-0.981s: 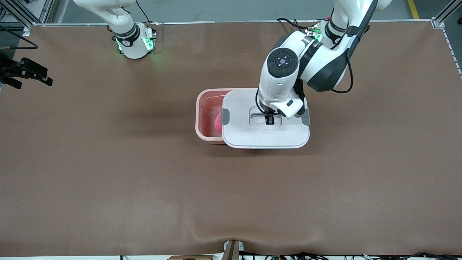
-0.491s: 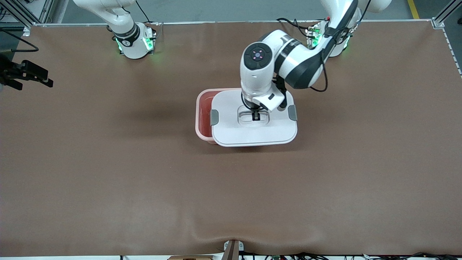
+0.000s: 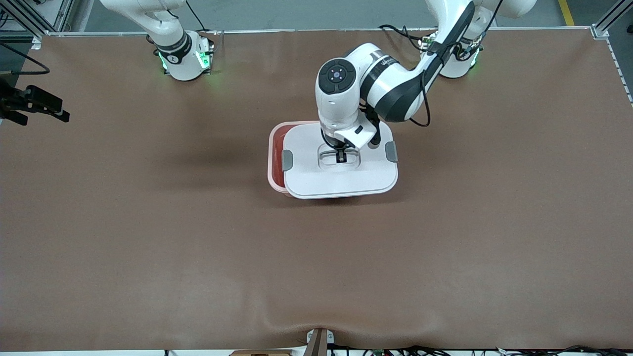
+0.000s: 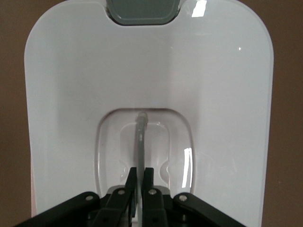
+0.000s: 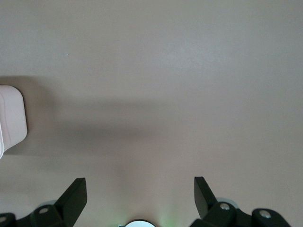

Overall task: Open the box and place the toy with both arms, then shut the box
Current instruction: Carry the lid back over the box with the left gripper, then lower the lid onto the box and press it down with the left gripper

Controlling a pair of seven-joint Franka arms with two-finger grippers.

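The box (image 3: 277, 158) sits mid-worktop (image 3: 148, 222), its white lid (image 3: 341, 183) held over it, offset toward the left arm's end so a strip of pink tub shows at the right arm's end. Front view shows both grey side clips (image 3: 287, 160); the toy is not visible. Left wrist view adds what the front lacks: the left hand (image 4: 140, 177) pinched shut on the thin handle bar (image 4: 140, 137) in the lid's recess, one grey clip (image 4: 143, 10) at the lid's end. Right wrist view shows only a tub corner (image 5: 10, 118), bare worktop and the open fingers. Since a second ago the lid has slid toward the right arm's end, covering more of the tub; the toy showing then is now hidden. The right hand (image 5: 140, 196) is spread wide, holding nothing, up over the worktop at the right arm's end; that arm waits.
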